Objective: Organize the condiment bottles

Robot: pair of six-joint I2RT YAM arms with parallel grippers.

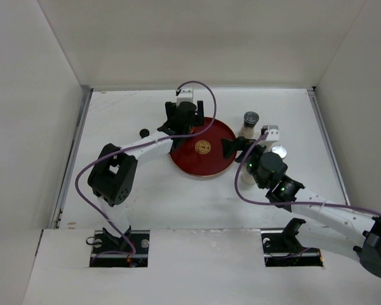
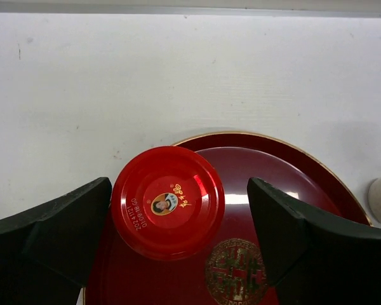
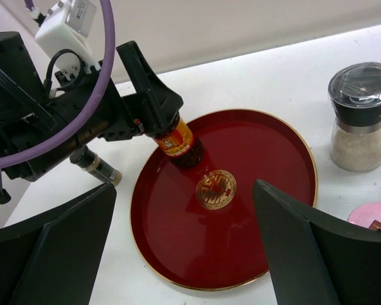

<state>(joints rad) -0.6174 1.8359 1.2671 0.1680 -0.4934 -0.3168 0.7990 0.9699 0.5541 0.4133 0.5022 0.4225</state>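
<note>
Overhead and wrist views of my two-arm rig on a white table (image 1: pixel 146 197), with a round red dish (image 3: pixel 273 165) at the centre. One condiment bottle, the dark red-capped bottle (image 2: pixel 168 202), stands upright on the dish near its far left rim. My left gripper (image 2: pixel 179 190) is around it with the jaws spread wider than the cap: one finger sits right at the cap's edge and the other stands clear of it, so I read this as released, not grasping. My right gripper (image 3: pixel 184 190) hangs over the right side of the dish with its jaws wide apart and nothing between them. The other bottles are off the dish. A clear grinder with a dark cap (image 3: pixel 360 121) stands on the table just beyond the dish's right rim, and a silver-white-capped bottle (image 1: pixel 279 151) stands right of my right gripper. A pale shaker (image 1: pixel 247 175) is partly hidden under my right arm. A small dark-capped bottle (image 1: pixel 143 133) is on the table left of the dish, beside my left arm; I cannot tell whether it is upright. If the dish is the collecting place, I judge one bottle placed and four left to move, so the task is early.
</note>
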